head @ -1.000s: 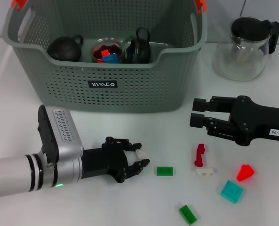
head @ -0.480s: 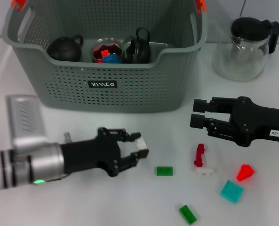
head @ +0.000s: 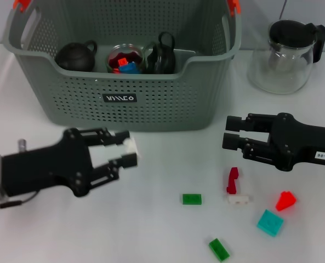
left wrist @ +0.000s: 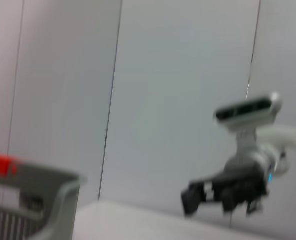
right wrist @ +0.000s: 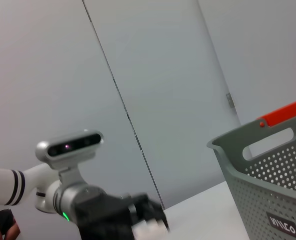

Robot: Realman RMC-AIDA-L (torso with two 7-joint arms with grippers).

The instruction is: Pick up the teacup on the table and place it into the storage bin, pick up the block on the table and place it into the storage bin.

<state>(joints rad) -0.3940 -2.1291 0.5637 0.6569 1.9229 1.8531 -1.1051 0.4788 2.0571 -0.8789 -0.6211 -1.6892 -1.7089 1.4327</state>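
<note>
The bin (head: 124, 66) carries a small black label (head: 119, 98) with white letters that read roughly "VIIICO"; it shows again in the right wrist view. A white sticker (head: 324, 156) on the right arm (head: 294, 145) reads about "140-06".
</note>
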